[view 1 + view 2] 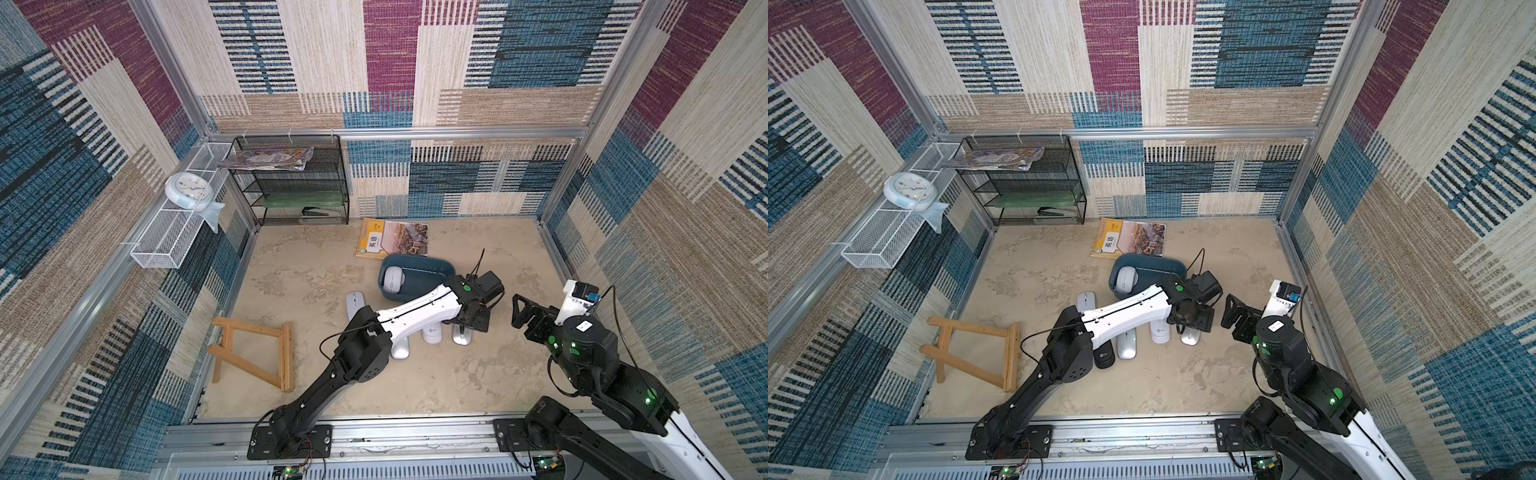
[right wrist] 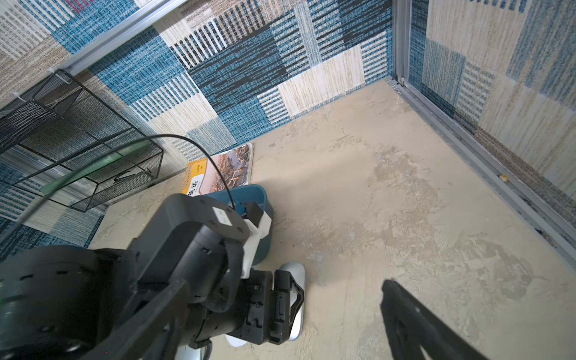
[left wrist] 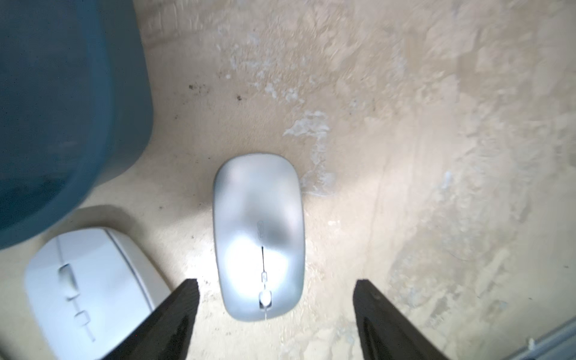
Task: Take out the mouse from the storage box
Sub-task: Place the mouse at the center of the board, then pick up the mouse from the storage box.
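Silver-grey flat plastic mouse (image 3: 258,237) lies on the beige mottled tabletop (image 3: 405,124), outside the shallow dark teal-blue plastic storage box (image 1: 419,262) and at its 5 o'clock. Left gripper (image 3: 276,283) hangs over this mouse, jaws spread clear of both flanks, holding nothing. One rounded grey mouse (image 1: 392,279) lies inside the box at its 9 o'clock end. Right gripper (image 1: 527,311), at 3 o'clock of the left, stands wide apart and empty.

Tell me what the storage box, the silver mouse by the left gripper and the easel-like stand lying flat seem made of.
Storage box: probably moulded plastic; uniform matte teal, rounded corners.
Silver mouse: likely plastic with a satin metallic finish; soft glare, one thin seam.
Easel-like stand: bare light wood, it seems; pale yellowish slats, grain too small to see.
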